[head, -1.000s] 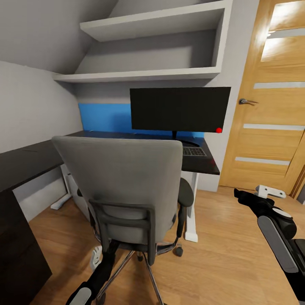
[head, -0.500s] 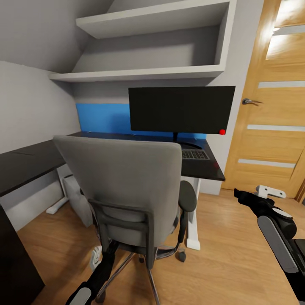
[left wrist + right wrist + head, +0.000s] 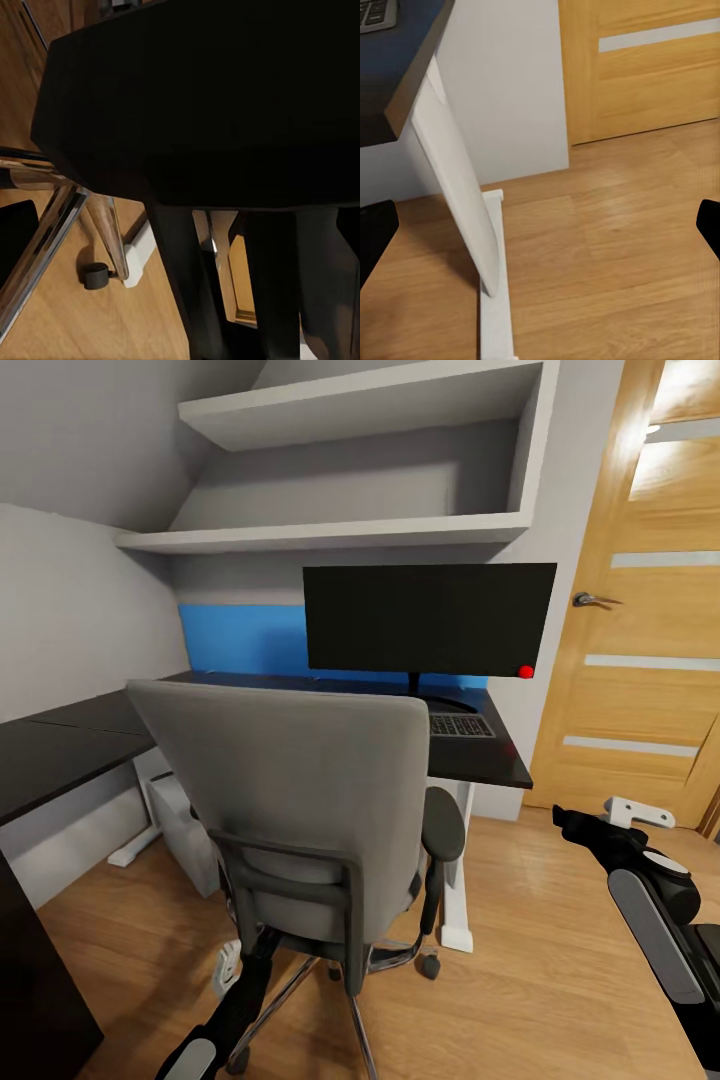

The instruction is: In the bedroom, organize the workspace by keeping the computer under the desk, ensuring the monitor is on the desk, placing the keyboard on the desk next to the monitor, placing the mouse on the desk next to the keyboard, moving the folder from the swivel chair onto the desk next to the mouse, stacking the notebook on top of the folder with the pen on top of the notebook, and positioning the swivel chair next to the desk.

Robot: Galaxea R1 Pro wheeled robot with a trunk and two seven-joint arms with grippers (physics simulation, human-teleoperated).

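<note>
Setting: a bedroom corner with grey walls, white wall shelves [image 3: 370,470] above, a wooden door [image 3: 650,610] at the right and a light wood floor [image 3: 560,960].
Surface: the desk [image 3: 480,760], glossy black on white legs with a blue back panel [image 3: 240,640], runs along the far wall and turns toward the near left.
Monitor: the monitor [image 3: 428,617] stands upright on the far right of the surface, screen facing the room, so that part looks settled.
Keyboard: the keyboard [image 3: 460,726] lies flat just in front of the monitor stand, partly hidden by the chair back.
Computer: a pale box [image 3: 185,830] stands on the floor under the surface, left of the chair; probably the computer.
Chair: the swivel chair [image 3: 300,800] stands close to the surface, its grey back toward the camera and hiding the seat, so whether the folder lies there cannot be told.
Left pincer: the left pincer [image 3: 226,967] hangs low by the chrome base [image 3: 45,217] behind the chair; how wide it stands cannot be told.
Right pincer: the right pincer [image 3: 575,827] hovers over bare floor at the near right, holding nothing; its wrist view shows dark fingertips [image 3: 376,232] at opposite edges, so it stands wide.
Judgement: the chair back probably has to be passed to reach the seat.
</note>
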